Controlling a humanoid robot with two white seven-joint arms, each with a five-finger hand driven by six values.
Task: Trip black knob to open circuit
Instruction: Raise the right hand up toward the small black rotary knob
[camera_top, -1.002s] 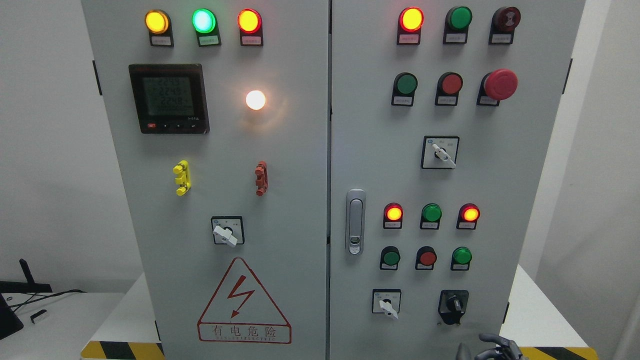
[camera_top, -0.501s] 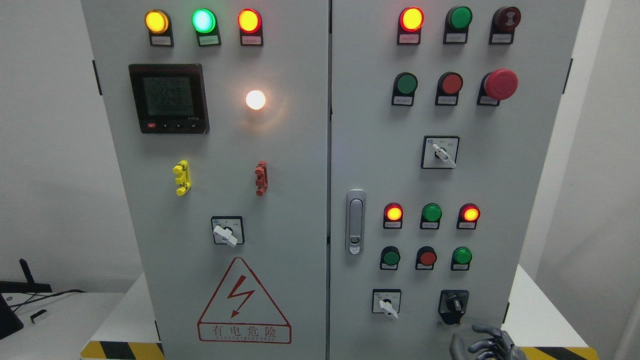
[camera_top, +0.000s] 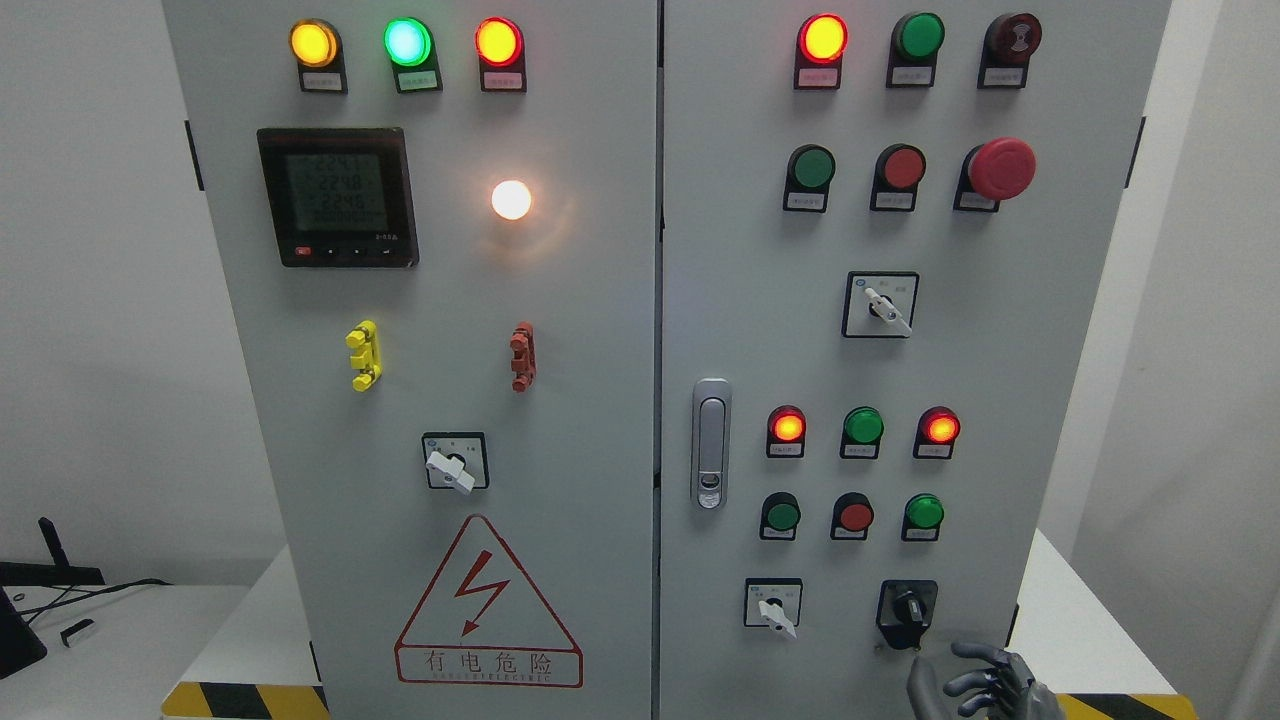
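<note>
Approach step — right hand (camera_top: 985, 685), fingers loosely spread and empty, sits just below the black knob (camera_top: 908, 607); next, rise and pinch it.

Bare panel between right hand (camera_top: 985, 685) and black knob (camera_top: 907, 607); nothing intervening. White selector switch (camera_top: 772, 606) stands well apart at knob's left.

Grey cabinet (camera_top: 600, 330), lit indicator lamps (camera_top: 407, 42), digital meter (camera_top: 337, 196), red emergency button (camera_top: 1001, 168), door latch (camera_top: 710, 443), warning triangle (camera_top: 487, 603)

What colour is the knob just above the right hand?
Black, on a black plate, above the right hand; head view.
</note>
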